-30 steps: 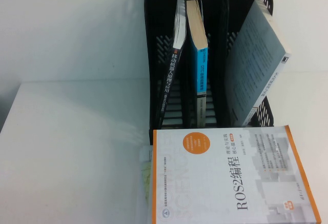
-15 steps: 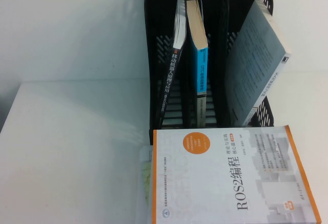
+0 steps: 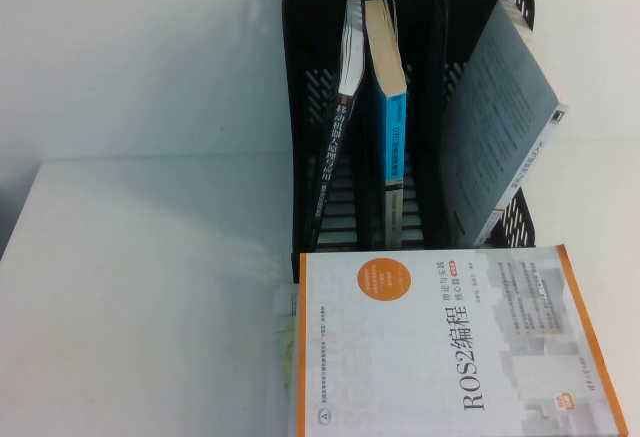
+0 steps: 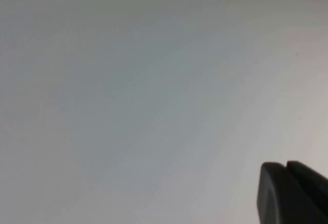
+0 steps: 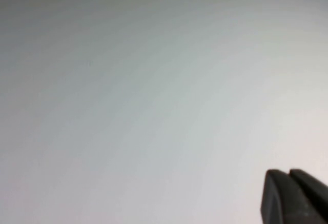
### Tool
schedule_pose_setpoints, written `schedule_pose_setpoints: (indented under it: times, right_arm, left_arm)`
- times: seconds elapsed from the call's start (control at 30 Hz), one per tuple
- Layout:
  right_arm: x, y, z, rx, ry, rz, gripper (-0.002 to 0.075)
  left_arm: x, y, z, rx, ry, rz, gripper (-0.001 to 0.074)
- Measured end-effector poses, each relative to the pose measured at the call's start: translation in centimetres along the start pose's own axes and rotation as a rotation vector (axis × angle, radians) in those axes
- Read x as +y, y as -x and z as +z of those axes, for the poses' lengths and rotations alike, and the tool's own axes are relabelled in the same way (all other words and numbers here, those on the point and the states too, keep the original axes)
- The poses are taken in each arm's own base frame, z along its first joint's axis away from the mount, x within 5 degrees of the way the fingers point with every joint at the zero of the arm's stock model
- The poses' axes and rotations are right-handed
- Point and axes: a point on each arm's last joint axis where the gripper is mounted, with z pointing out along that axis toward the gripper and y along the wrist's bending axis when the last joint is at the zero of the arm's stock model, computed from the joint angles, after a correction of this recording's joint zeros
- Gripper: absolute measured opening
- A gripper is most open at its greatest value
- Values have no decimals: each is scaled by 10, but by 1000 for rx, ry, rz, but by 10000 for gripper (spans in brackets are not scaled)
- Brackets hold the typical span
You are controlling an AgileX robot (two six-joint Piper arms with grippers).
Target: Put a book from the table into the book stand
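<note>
Left gripper (image 4: 287,170) and right gripper (image 5: 289,175) closed over white table (image 5: 128,90).

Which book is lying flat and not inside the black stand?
The white ROS2 book with orange edges. It lies flat in front of the book stand, while the other three stand or lean in its slots.

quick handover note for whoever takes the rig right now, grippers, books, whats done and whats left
Left gripper: shut, empty, over bare white surface; out of the high view.
Right gripper: fingers together, empty, over bare white surface; also out of the high view.
Stand: at the table's far side. Black-spined book in the left slot, blue book in the middle, grey book leaning in the right.
ROS2 book: flat on the table in front of the stand, untouched.
Left: grasp the ROS2 book and slot it into the stand.
</note>
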Motion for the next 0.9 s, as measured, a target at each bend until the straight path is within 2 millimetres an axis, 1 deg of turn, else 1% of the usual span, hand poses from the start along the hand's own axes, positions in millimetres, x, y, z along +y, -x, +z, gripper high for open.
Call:
schedule_pose_setpoints:
  times: [0.1,0.17,0.2,0.27,0.33,0.4,0.5,0.6,0.7,0.8,0.9]
  right_arm:
    - [4,37,20,-52,0,-1,-3]
    - [6,57,33,-40,-9,0,-3]
    - [7,65,41,-12,-17,0,-3]
    - [7,73,58,66,-36,1,-3]
    - [6,76,79,173,-58,-17,-3]
    - [4,74,100,292,-73,-76,-3]
    - [1,67,125,472,-76,-192,-3]
    - [-3,54,143,640,-61,-289,-3]
    - [-6,33,147,819,-41,-316,-3]
    - [-7,13,141,1010,-10,-304,-3]
    - [-5,7,133,1118,19,-276,-3]
  left_arm:
    - [-20,22,18,41,-47,79,-4]
    - [-32,37,31,74,-61,142,-4]
    - [-35,41,36,97,-55,165,-4]
    - [-40,50,50,143,-31,190,-4]
    - [-41,53,64,208,9,200,-4]
    - [-42,55,78,276,54,209,-4]
    - [-37,50,96,413,141,219,-4]
    - [-29,39,108,573,241,225,-4]
    - [-19,24,111,711,323,210,-4]
    - [-10,5,109,866,399,151,-4]
    - [-4,-14,104,1037,472,99,-4]
